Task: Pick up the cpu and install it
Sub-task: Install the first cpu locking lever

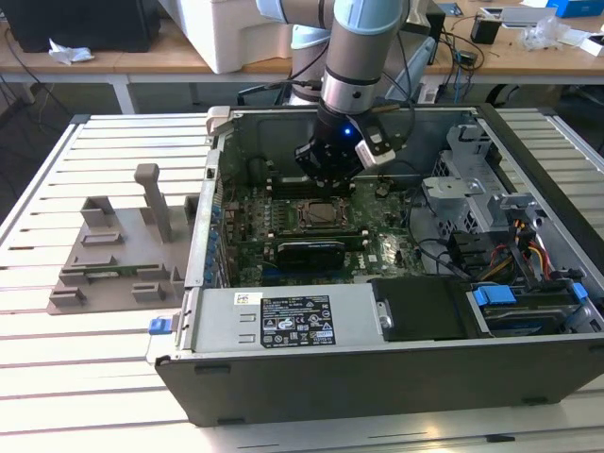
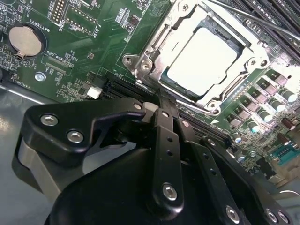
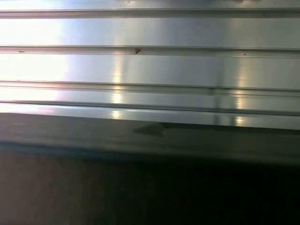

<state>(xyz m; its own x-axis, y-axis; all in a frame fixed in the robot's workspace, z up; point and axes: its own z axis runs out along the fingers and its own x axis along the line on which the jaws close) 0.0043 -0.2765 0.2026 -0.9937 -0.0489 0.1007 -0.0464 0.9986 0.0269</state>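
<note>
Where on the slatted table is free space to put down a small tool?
The slatted table is bare in front of the grey holder tray, beside the computer case. Inside the case it is crowded, with the gripper over the motherboard.

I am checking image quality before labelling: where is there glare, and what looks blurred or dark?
Second wrist view: the cpu top is washed pale by reflected light; the tool up close looks sharp. First wrist view: bright glare streaks on the metal slats, with a dark, blurred band below. Exterior view: even light, with a small blue glow on the tool.
</note>
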